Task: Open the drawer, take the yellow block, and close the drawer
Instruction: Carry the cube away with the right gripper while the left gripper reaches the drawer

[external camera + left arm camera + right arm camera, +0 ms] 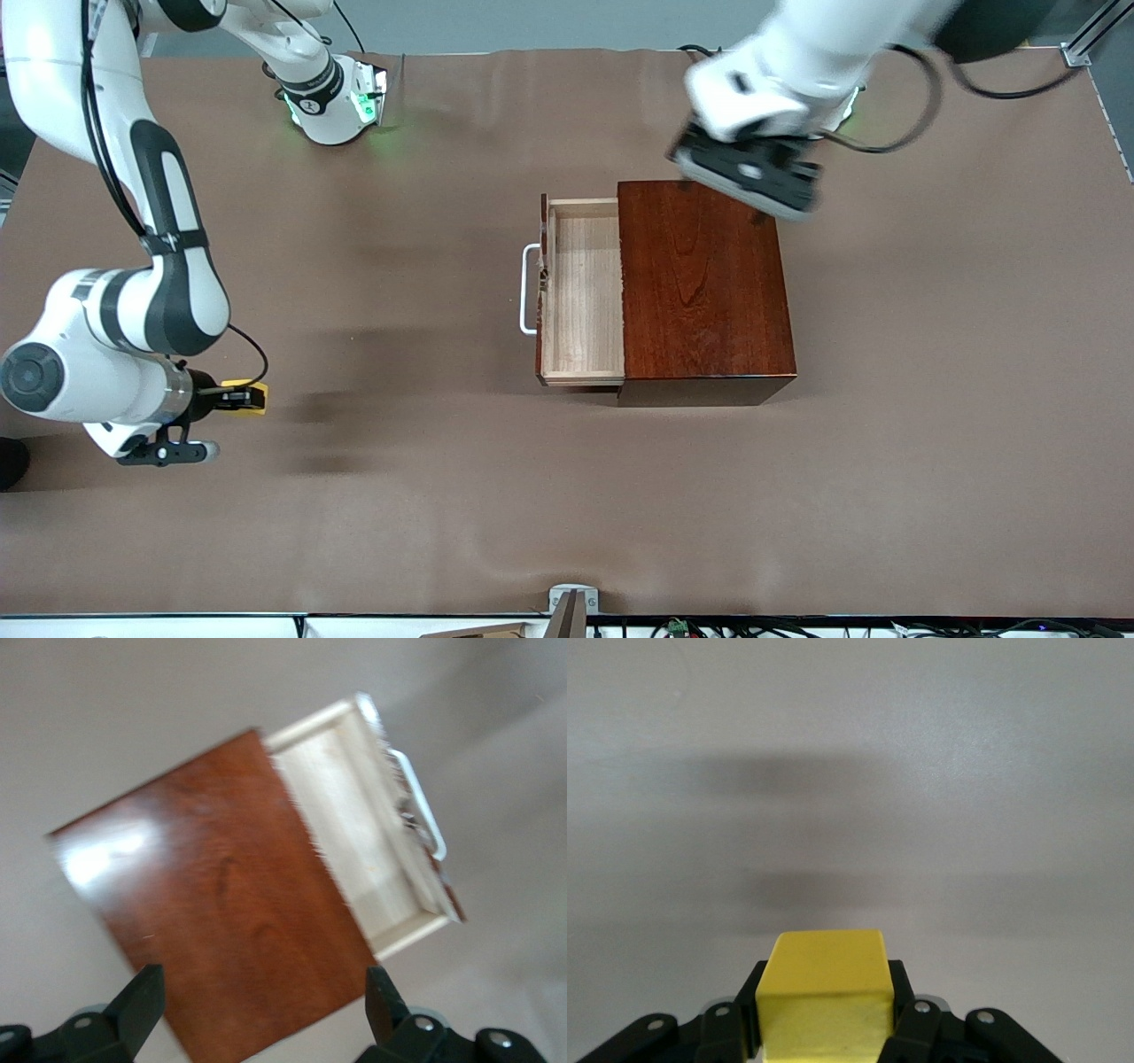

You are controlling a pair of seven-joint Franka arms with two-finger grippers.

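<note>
The mahogany cabinet (704,283) stands mid-table. Its drawer (585,292) is pulled out toward the right arm's end, and the part of the pale-wood tray that shows is empty. The white handle (529,288) is on the drawer's front. My right gripper (252,397) is shut on the yellow block (241,390) over bare table at the right arm's end. The block (824,992) fills the space between its fingers (908,1010). My left gripper (753,177) is open and empty above the cabinet's edge toward the robots' bases. The left wrist view looks down on the cabinet top (221,904) and drawer (363,833).
The brown table covering (443,496) is bare around the cabinet. A small metal bracket (571,602) sits at the table edge nearest the front camera. Cables (921,97) hang from the left arm near its base.
</note>
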